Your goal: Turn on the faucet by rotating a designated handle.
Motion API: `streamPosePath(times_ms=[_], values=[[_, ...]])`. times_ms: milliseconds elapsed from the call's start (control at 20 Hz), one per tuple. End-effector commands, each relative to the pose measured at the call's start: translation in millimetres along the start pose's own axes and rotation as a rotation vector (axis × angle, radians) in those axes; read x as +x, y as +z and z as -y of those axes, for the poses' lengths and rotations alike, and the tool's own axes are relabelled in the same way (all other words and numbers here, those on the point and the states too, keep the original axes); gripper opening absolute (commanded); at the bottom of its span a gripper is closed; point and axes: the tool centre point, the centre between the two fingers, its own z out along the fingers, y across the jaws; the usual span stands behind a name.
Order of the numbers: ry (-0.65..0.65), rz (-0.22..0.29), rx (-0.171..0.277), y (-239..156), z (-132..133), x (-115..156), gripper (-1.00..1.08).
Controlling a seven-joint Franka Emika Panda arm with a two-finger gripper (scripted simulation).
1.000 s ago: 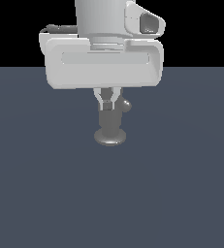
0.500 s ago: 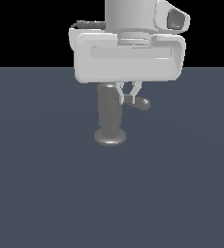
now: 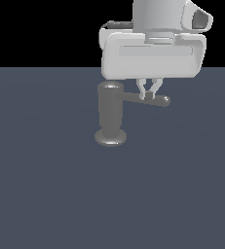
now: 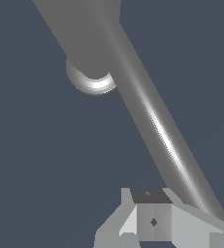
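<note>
Above the handle (image 3: 145,100) beside the faucet (image 3: 110,114), the hand (image 3: 149,95) with fingertips pressed together, bare floor (image 3: 46,194) all round

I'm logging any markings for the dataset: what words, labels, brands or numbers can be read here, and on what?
None: no readable text, number or sign shows on the faucet, its handle, the end effector or the floor in either view.
</note>
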Motion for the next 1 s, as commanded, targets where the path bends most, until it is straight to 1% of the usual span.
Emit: streamPosePath(times_ms=[0, 500, 550, 600, 950], values=[[0.007, 0.027, 0.005, 13, -14, -4, -1.00], [0.007, 0.027, 0.005, 13, -57, 3, -1.00], [0.007, 0.027, 0.005, 13, -57, 3, -1.00], [-0.031, -0.004, -0.003, 0, -39, 17, -1.00], [-0.026, 0.000, -0.002, 2, -54, 34, -1.00]])
